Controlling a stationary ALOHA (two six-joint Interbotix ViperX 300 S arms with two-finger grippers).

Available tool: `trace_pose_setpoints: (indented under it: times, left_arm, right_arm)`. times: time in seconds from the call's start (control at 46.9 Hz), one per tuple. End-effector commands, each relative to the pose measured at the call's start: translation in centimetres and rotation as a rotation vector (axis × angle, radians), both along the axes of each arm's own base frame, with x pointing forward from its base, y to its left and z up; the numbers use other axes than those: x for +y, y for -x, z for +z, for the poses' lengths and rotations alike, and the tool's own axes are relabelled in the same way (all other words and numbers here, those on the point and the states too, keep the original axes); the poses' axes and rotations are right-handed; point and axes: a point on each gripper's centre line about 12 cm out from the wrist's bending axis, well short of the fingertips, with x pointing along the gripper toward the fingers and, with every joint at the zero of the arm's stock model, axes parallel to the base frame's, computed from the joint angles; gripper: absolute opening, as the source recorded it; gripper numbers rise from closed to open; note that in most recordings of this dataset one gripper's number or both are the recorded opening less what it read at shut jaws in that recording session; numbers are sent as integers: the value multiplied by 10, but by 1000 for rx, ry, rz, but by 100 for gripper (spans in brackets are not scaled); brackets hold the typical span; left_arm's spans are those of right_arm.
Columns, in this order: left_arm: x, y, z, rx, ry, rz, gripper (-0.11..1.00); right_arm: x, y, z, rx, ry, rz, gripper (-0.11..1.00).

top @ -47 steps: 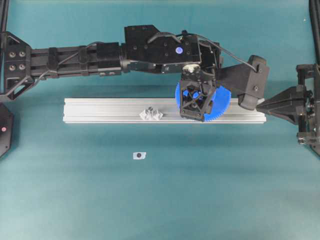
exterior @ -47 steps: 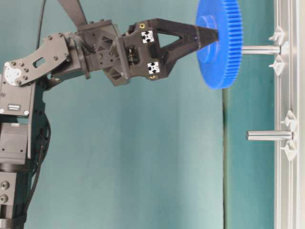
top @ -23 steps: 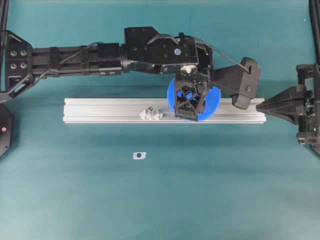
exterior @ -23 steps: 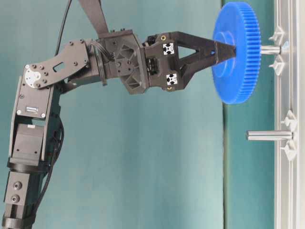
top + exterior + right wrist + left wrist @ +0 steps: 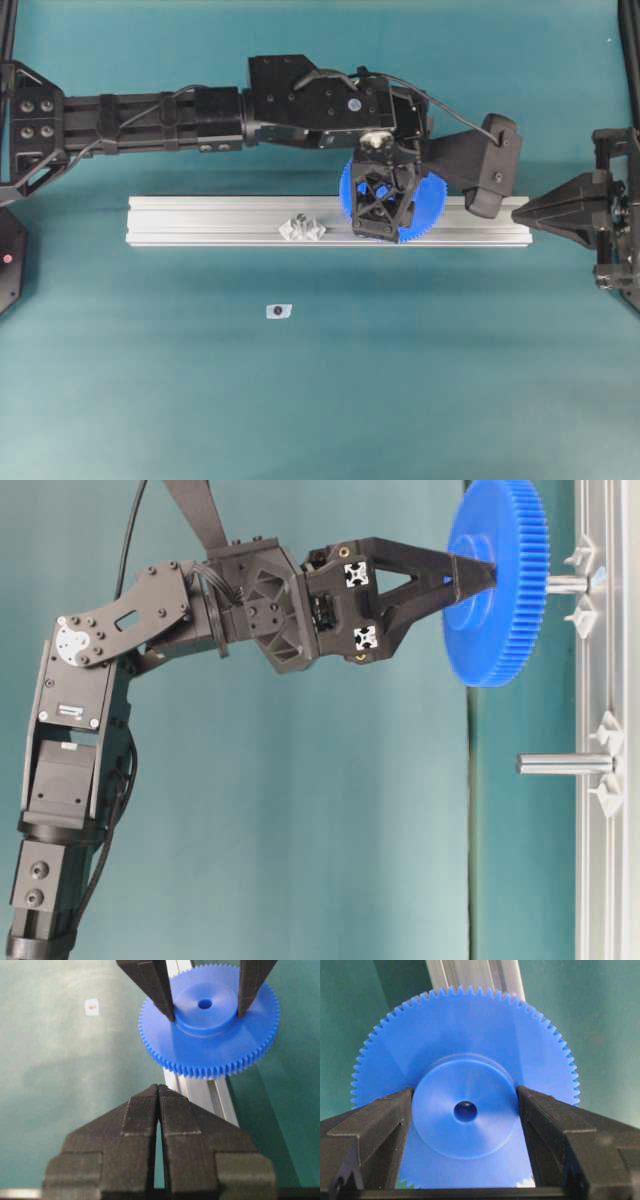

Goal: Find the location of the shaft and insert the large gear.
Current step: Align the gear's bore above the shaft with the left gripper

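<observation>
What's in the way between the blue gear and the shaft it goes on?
Nothing visible. The left pincer holds the gear by its hub, right at the shaft tip; only bare pin shows between gear and rail.

Overhead, side, wrist close-ups (shared gear [image 5: 395, 205])

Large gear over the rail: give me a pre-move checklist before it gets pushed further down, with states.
1. left gripper shut on the hub of the large gear: ok.
2. Gear sits on the shaft: cannot tell, the bore's far side is hidden.
3. Gear seated against the aluminium rail: not ok, bare shaft shows between.
4. right gripper shut, apart from the gear: ok.
5. Second pin clear of the gear: ok.
</observation>
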Motion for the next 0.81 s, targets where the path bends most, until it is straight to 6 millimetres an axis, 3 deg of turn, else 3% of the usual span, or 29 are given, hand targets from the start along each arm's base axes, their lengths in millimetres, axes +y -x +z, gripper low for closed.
trace_pose_setpoints:
  times: [0.0,0.341,0.788]
  left_arm:
    - [4,1,11,-28,-7,4,71]
    - [31,12,15,-16,-7,55,71]
    - [35,13,19,-14,-11,52,71]
  right_arm:
    - [-1,-2,4,-11,-8,-7,1]
    - [-1,-2,4,-8,-6,-6,1]
    - [-1,-2,3,3,-7,-6,1]
